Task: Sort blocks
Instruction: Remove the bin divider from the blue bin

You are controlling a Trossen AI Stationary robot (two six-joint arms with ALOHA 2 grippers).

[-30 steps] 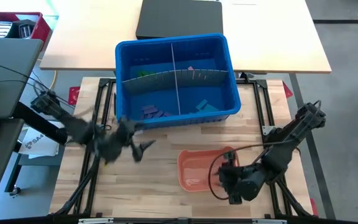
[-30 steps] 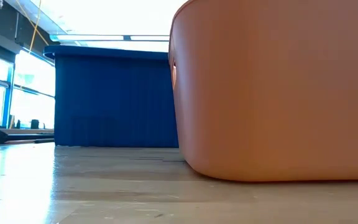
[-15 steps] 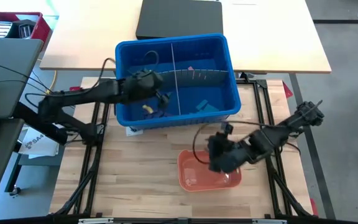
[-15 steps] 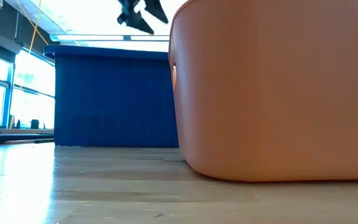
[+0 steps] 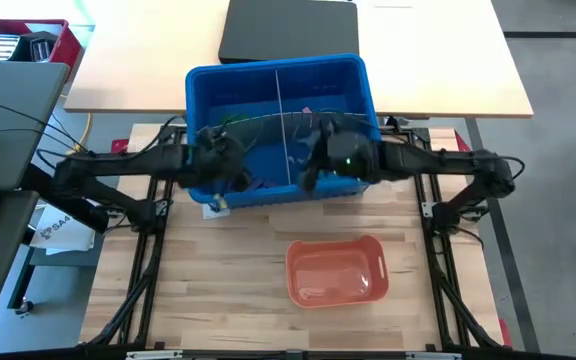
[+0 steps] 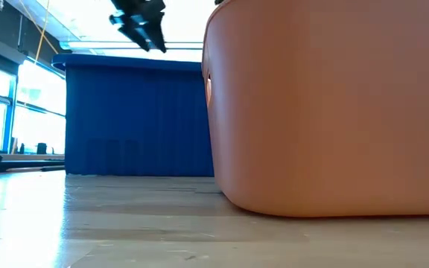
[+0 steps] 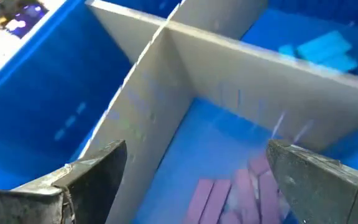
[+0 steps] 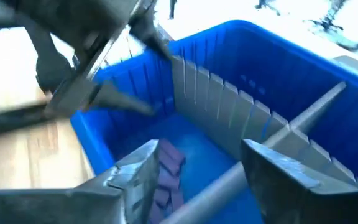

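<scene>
A blue bin [image 5: 278, 75] with a grey cross divider [image 7: 166, 74] holds the blocks. Purple blocks [image 8: 166, 168] lie on the floor of its near-left compartment, blue ones [image 7: 328, 46] beyond the divider, and pink ones [image 5: 308, 112] at the far right. My left gripper [image 7: 197, 180] hovers open over the near-left compartment, above the purple blocks [image 7: 241, 186]. My right gripper [image 8: 210, 186] hovers open over the bin's near right part [image 5: 310, 170], pointing toward the purple blocks. Neither gripper holds anything.
An orange-red tray [image 5: 335, 270] sits on the wooden table in front of the bin and fills most of the low view [image 6: 326, 112]. A black flat case [image 5: 288, 30] lies on the far table. Both arms stretch across the bin's side walls.
My left gripper has swung from above the table's left part toward the far edge, in over the bin, then drawn back a little toward the left. My right gripper has left the orange tray's near right side, risen and swung toward the far edge over the bin.
</scene>
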